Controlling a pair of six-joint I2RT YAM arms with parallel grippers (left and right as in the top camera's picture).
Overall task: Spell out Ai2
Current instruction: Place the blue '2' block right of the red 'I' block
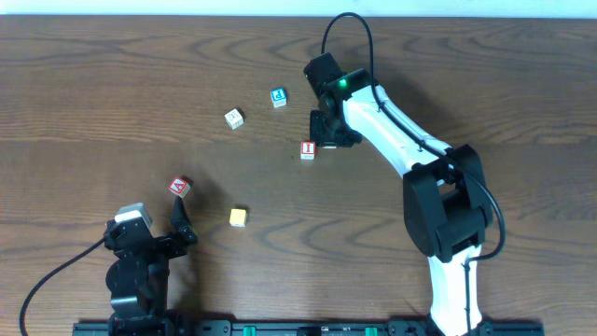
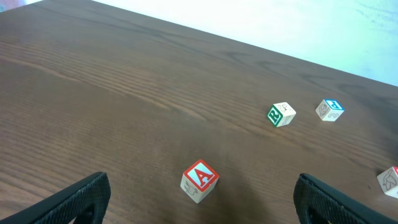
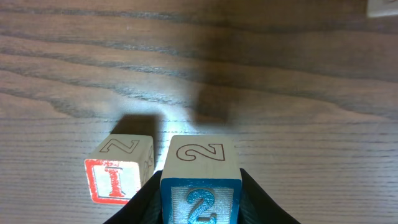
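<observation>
Wide brown table (image 1: 84, 84), wood grain running across. The right arm (image 1: 401, 140) reaches out to the far middle, and the left arm (image 1: 140, 271) sits tucked at the near edge.

The right pincer (image 1: 326, 140) is clamped on the 2 block (image 3: 200, 168), a finger on each flank, with the blue 2 facing the wrist camera. Whether that block rests on the wood or hangs just above it, I cannot tell. The left pincer (image 2: 202, 208) gapes wide with nothing in it.

The A block (image 2: 199, 179), red-framed, lies on the table just ahead of that gap, turned a little askew. The I block (image 3: 118, 177), also red, sits just beside the 2 block, on its left in the right wrist view, well apart from the A block.

Farther out are a green block (image 2: 281, 114) and a blue block (image 2: 329, 109). There's a yellow block (image 1: 238, 217) near the left arm.
</observation>
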